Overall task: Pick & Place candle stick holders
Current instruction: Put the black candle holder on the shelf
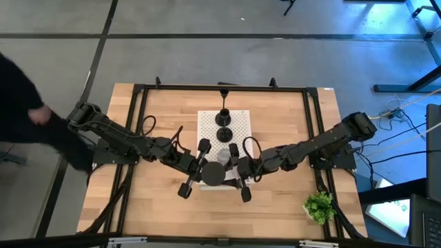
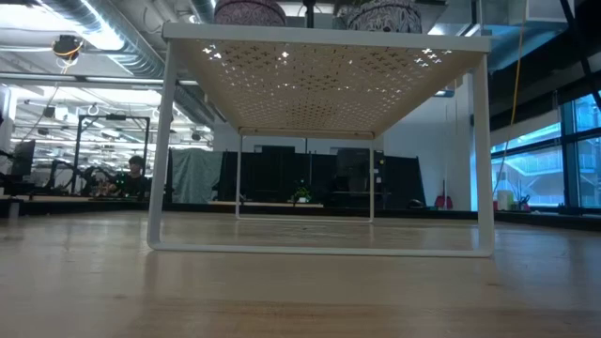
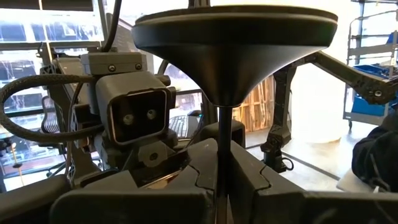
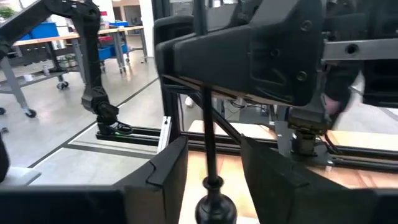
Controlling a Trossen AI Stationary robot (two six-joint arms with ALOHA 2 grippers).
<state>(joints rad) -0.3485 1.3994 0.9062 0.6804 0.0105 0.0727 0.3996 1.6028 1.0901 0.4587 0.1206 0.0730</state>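
A black candle stick holder [image 1: 212, 173] stands upright over the near part of the white perforated rack [image 1: 241, 120], its wide round end [image 3: 233, 37] on top. My left gripper [image 3: 224, 183] comes in from the table's left and is shut on its thin stem. My right gripper [image 4: 214, 171] comes from the right and is open, one finger on either side of the stem [image 4: 206, 137] lower down, above a small knob [image 4: 214, 185], without touching it. Two more black holders [image 1: 224, 117] [image 1: 224, 133] stand on the rack's far half. My left gripper pinches the thin stem [image 3: 224, 134] between its two fingers, a little below the flared round end. The fingers come level from the table's left and lie across the stem. The holder stays upright; its lower end runs out of every view.
The rack is a raised shelf on thin white legs [image 2: 160, 141]; two low round things [image 2: 249, 11] [image 2: 380, 14] show on its top. A small green plant [image 1: 319, 205] sits at the near right corner. A black frame [image 1: 220, 87] rims the table. A person [image 1: 27, 117] stands at the left.
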